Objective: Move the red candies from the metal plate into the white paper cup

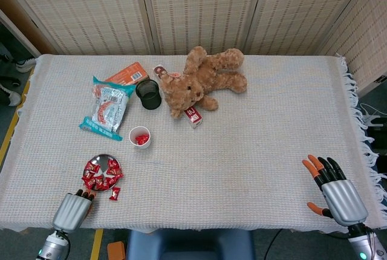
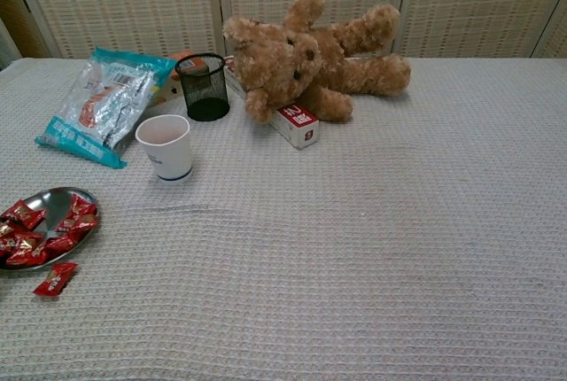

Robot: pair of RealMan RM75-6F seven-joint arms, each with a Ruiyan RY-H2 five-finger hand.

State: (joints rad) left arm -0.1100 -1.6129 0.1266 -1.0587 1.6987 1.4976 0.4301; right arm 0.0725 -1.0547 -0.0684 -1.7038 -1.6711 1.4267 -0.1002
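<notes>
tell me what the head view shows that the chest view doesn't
Only the head view shows the left hand and right hand at the table's near edge, and red candies already inside the white paper cup. Only the chest view shows the cup's outer wall and blue base stripe. Both show the metal plate, the stray candy beside it, and the teddy bear.

red candies [image 1: 100, 175] heaped on metal plate [image 1: 101, 161] | white paper cup [image 1: 140, 137] upright, nearby
</notes>
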